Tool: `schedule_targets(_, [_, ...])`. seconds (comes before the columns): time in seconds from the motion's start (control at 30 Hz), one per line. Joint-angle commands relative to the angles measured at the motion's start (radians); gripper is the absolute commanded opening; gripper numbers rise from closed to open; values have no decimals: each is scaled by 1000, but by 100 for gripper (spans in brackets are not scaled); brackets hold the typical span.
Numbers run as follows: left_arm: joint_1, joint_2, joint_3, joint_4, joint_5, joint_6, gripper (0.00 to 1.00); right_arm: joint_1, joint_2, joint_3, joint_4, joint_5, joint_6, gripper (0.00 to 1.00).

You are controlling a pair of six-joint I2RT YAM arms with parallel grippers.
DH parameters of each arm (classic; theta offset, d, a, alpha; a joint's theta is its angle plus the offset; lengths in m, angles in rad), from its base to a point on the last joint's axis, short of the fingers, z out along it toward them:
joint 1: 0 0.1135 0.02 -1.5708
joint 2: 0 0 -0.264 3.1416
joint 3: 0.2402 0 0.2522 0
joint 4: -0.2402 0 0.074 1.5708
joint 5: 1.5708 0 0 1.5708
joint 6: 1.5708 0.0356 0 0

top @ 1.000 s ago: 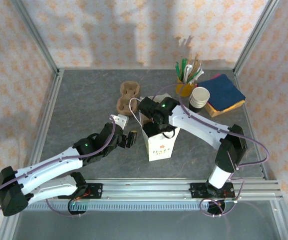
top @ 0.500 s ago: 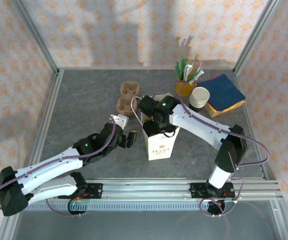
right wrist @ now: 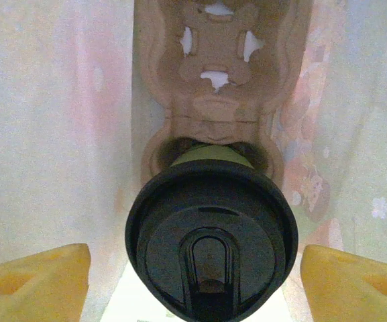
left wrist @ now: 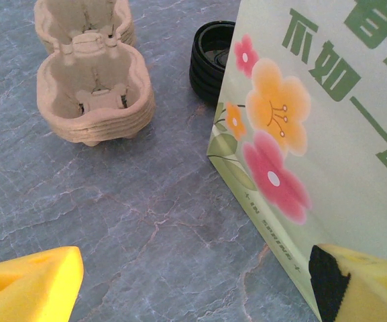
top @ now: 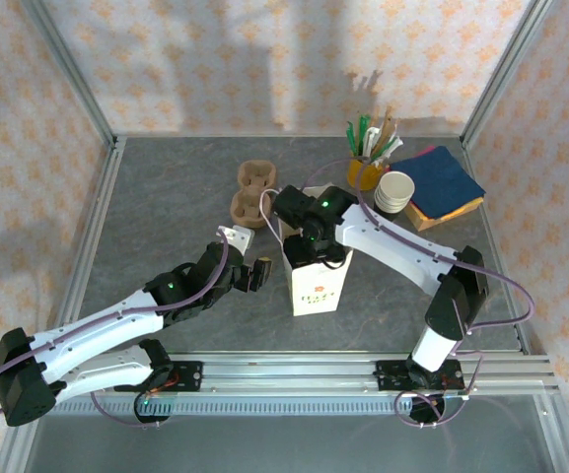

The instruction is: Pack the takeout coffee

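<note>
My left gripper (left wrist: pixel 186 288) is spread wide and pinches nothing; one pad (left wrist: pixel 25 282) hangs over the bare table (left wrist: pixel 113 215), the other is beside the upper part of the bag (left wrist: pixel 314 134); I cannot tell if it touches. Farther back sit the stacked spare trays (left wrist: pixel 89 87), and the black lids (left wrist: pixel 210 60) just beside the bag; the bag stands upright, and nothing holds it.

My right gripper (right wrist: pixel 194 282) is down inside the bag's open top; its fingers (right wrist: pixel 35 278) are spread, one on each side of the coffee (right wrist: pixel 211 245), with a gap on both sides, so it pinches nothing. The coffee is in the bag, standing in the near hole of a tray (right wrist: pixel 213 80) on the bag's floor, with its lid (right wrist: pixel 173 221) on; I think it is almost packed, but I cannot tell if it is pushed all the way down.

Here is what could go wrong, I think. If I lift the right gripper crooked, a finger could hook the lid's rim and pop it off, or tip the coffee. A finger could also drag on the thin bag wall and pull the bag over, since my left gripper does not grip it. And if the left pad bumps the bag, it could slide into the black lids.
</note>
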Motion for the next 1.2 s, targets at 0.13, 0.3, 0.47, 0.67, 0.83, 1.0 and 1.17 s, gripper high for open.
schedule_targets(0.13, [-6, -13, 15, -21, -23, 2, 89, 1, -28, 29, -17, 27, 26, 70])
schedule_targets(0.3, [-5, -13, 15, -19, -23, 1, 90, 6, -28, 43, -26, 36, 36, 61])
schedule_targets(0.47, [-6, -16, 11, -19, -24, 0, 90, 10, -32, 59, -27, 43, 40, 56])
schedule_targets(0.67, [-6, -20, 12, -21, -24, -2, 90, 19, -30, 84, -39, 51, 43, 51])
schedule_targets(0.83, [-6, -20, 12, -20, -24, -2, 90, 22, -36, 120, -50, 64, 48, 47])
schedule_targets(1.0, [-6, -19, 14, -22, -24, -2, 90, 22, -43, 158, -60, 71, 47, 47])
schedule_targets(1.17, [-7, -21, 11, -24, -25, -1, 90, 22, -56, 194, -60, 77, 48, 49])
